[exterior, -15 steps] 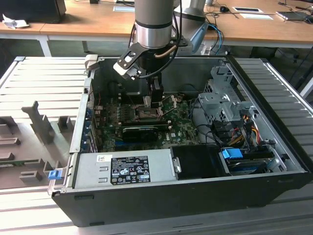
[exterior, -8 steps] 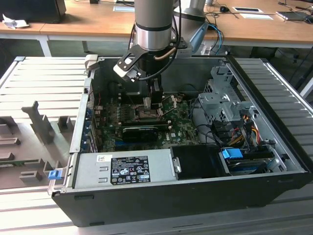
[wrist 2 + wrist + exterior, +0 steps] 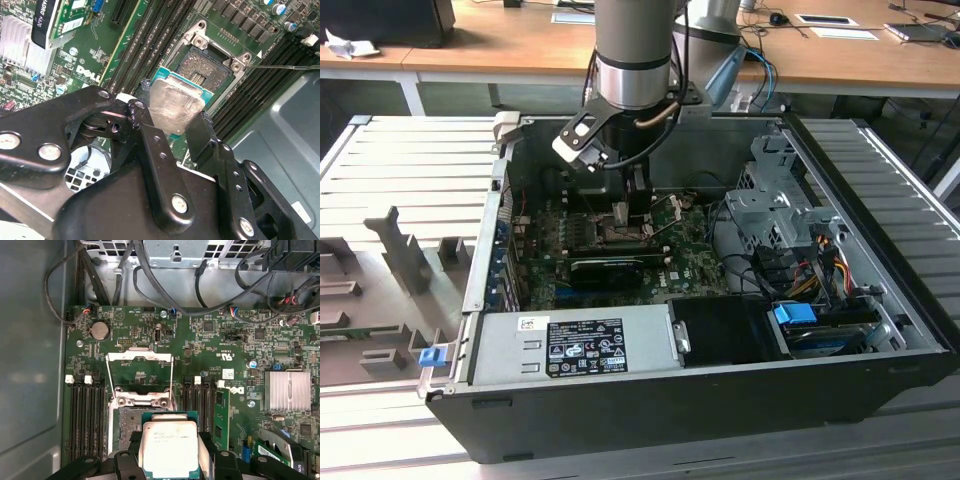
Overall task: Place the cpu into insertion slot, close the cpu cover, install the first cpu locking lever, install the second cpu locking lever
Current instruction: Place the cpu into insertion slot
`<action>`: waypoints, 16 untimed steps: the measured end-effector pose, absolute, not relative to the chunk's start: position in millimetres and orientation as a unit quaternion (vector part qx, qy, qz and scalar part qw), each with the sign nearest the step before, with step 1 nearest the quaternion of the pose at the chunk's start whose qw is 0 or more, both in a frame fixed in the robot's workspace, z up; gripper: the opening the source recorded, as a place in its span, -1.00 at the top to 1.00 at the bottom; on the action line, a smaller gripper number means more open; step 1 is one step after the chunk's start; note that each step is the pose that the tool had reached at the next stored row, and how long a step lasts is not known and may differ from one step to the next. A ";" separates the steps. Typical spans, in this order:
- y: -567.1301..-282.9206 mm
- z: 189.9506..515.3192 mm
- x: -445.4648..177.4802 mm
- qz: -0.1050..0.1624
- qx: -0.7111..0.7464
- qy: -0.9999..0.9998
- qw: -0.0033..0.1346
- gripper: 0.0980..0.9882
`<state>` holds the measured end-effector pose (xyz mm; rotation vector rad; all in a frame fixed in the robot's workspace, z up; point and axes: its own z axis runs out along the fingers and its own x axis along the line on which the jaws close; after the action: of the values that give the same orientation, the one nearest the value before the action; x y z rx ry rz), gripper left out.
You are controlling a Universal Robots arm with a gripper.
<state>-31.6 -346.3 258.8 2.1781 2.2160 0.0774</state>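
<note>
Second wrist view: holds the cpu (image 3: 175, 102) by two opposite edges in the gripper (image 3: 172, 125), fingers pressed on the chip, pale metal top turned to the camera. Hangs partly over the near edge of the insertion slot (image 3: 212, 67), apparently not yet seated and a little tilted. Leaves the rest of the slot bare just beyond the chip, so the remaining way seems to be forward and down.

First wrist view: finds the cpu cover (image 3: 140, 356) raised open on the far side of the slot, beyond the chip, and so probably not in the way. Counts memory slots (image 3: 87, 415) close on both sides of the slot. Notes a thin metal rod (image 3: 280, 64) just beside one slot corner, possibly a locking lever.

Exterior view: places the gripper deep inside the computer case (image 3: 720, 395), with the long black card (image 3: 605, 268) lying near, apart from the fingers.
</note>
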 end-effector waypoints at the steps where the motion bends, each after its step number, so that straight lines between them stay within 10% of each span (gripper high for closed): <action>1: -346.4 258.2 -31.6 0.025 0.701 0.713 0.017 0.04; 16: -337.3 244.4 -31.6 0.022 0.702 0.712 0.016 0.04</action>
<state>-31.6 -337.3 244.4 2.1837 2.2133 0.0683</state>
